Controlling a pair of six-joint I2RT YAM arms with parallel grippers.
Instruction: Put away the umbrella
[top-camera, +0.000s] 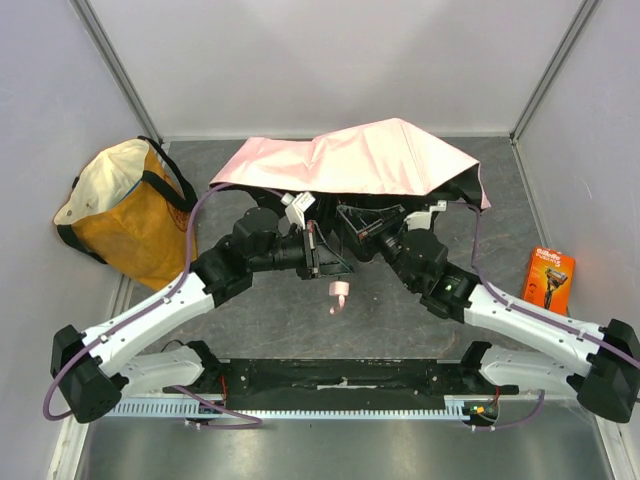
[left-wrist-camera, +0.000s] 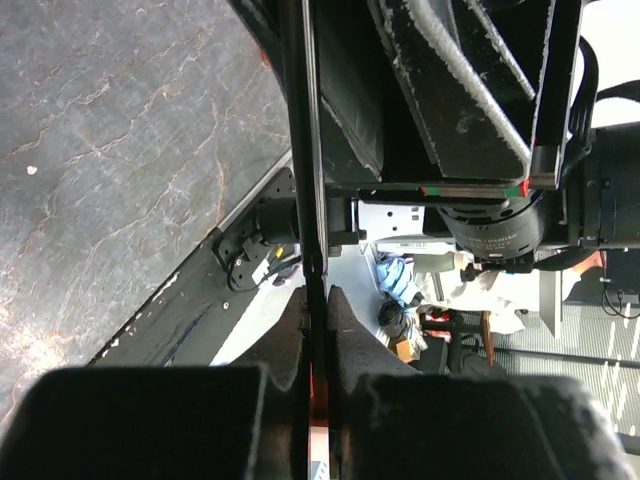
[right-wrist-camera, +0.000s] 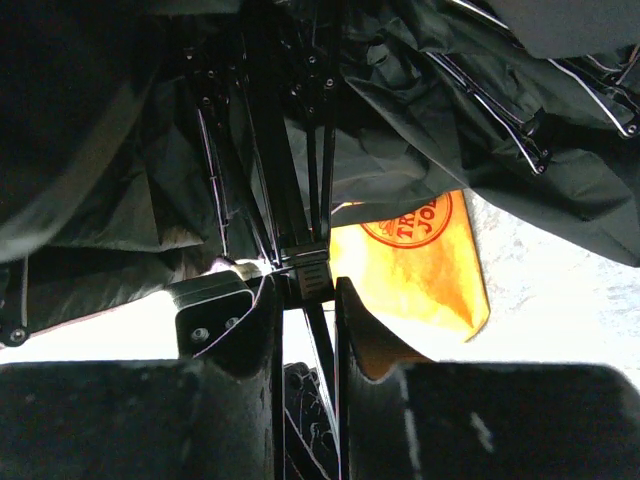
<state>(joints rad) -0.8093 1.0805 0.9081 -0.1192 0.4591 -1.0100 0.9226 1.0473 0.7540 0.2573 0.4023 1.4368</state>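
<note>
The umbrella (top-camera: 360, 160) is held half open above the table, its pale pink canopy spread over both grippers. A pink hooked handle hangs below it. My left gripper (top-camera: 312, 250) is under the canopy, shut on the thin black shaft (left-wrist-camera: 305, 150), which runs up from between the fingertips (left-wrist-camera: 316, 295). My right gripper (top-camera: 357, 235) faces it from the right. In the right wrist view its jaws (right-wrist-camera: 305, 285) stand close around the shaft at the black runner (right-wrist-camera: 308, 268), with the canopy's dark underside and ribs (right-wrist-camera: 400, 120) above.
The orange-and-cream tote bag (top-camera: 125, 215) stands at the back left and shows past the canopy in the right wrist view (right-wrist-camera: 420, 260). An orange razor package (top-camera: 548, 278) lies at the right. Grey walls close the table on three sides.
</note>
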